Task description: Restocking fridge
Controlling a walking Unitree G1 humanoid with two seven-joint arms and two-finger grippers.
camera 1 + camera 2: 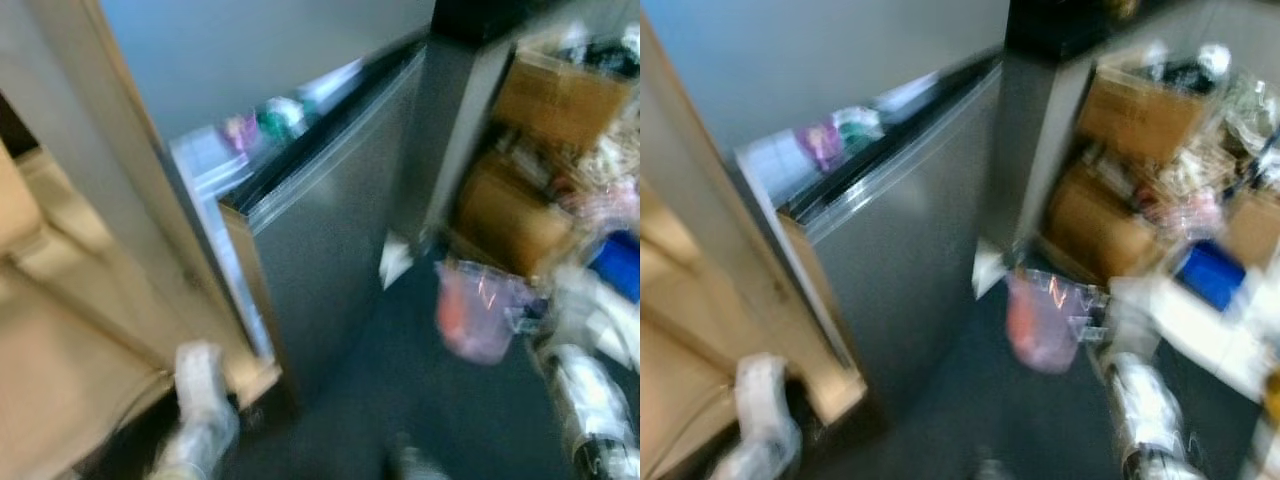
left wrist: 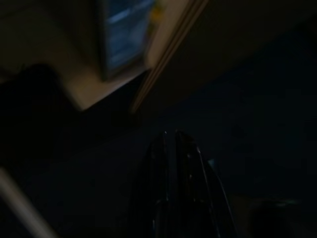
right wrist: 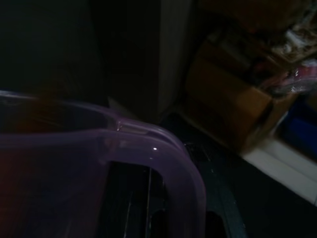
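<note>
Head views are heavily motion-blurred. One fridge [image 1: 330,250] is seen, grey-fronted, its door edge running diagonally from lower left up toward the upper right. Behind that edge a lit strip of the interior is visible, with a few coloured items [image 1: 262,125] on a shelf; the count cannot be resolved, roughly three blobs (pink, green, white). A beige panel [image 1: 110,200] is seen just beside the fridge on the robot's left.

One translucent pink-purple container [image 1: 1040,325] is held by the right gripper [image 3: 143,198] out in front of the right arm [image 1: 1150,410], over the dark floor [image 1: 420,400], right of the fridge and apart from it. In the right wrist view its handle is seen directly over the black fingers, with something reddish-orange inside. Its long axis cannot be told for sure; in the head views it appears hanging slightly taller than wide, open side or lid direction not resolvable. The right fingers are seen at the container's handle, clamped on it as far as can be made out.

The left arm [image 1: 200,410] is seen low near the bottom corner of the fridge door. In the dark left wrist view the left gripper [image 2: 171,148] is seen with its two fingers together, nothing between them, pointed at dark floor.

At least two brown cardboard boxes [image 1: 1140,110] are stacked on the robot's right, amid blurred clutter, with one blue object [image 1: 1210,275] near them.
</note>
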